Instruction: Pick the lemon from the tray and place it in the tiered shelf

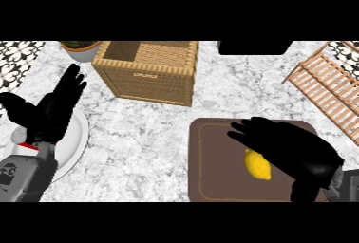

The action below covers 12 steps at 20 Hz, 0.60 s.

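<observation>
The marble counter [147, 142] spreads beneath me, and the biggest thing on it is the wicker basket [147, 71], standing at the far side between my two arms. At the far right leans the slatted wooden tiered shelf [329, 85], well apart from the basket. Nearer me on the right lies the dark brown tray [210, 161], and my right hand [294, 147] hovers over it, fingers spread and relaxed, holding nothing. On the left a white plate [77, 142] lies under my left hand [56, 104], which rests open with fingers pointing up. A potted plant [80, 47] shows at the far left edge. The lemon [257, 164] lies on the tray, just beside and partly under my right palm. I can read no writing anywhere.
</observation>
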Available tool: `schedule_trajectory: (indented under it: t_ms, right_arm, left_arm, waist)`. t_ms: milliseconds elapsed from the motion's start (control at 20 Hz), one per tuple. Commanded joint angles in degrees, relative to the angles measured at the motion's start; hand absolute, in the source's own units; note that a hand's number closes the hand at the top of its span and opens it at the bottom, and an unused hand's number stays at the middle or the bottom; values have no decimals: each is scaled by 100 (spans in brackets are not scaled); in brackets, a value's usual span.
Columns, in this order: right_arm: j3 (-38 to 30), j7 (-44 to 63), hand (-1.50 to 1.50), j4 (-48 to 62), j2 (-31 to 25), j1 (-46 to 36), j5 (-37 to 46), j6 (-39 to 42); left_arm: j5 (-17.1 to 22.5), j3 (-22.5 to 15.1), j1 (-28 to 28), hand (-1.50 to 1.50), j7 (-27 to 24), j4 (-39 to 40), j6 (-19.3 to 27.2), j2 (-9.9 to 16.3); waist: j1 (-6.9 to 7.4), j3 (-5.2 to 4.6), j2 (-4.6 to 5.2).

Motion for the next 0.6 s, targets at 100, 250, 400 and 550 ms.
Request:
schedule_trajectory:
  t_ms: [100, 250, 400, 550]
  right_arm:
    - [259, -71, -150, 141, 213, 188, 1041, 17]
    - [303, -427, -150, 153, 26, 560, 1518, -302]
    - [259, -404, -150, -233, 53, 934, 1714, -93]
    - [300, -266, -150, -203, 496, 1003, 1939, -12]
  left_arm:
    - [-128, 192, -148, 0, -127, 376, -208, -182]
    - [-55, 454, -64, 0, 67, 137, -386, 70]
    - [-151, 473, 79, 0, -61, 162, -463, -151]
    - [-399, 386, 105, 0, -297, 281, -498, -373]
  waist:
    - [1, -1, 10]
    - [9, 2, 5]
    - [-13, 0, 1]
    - [-14, -1, 3]
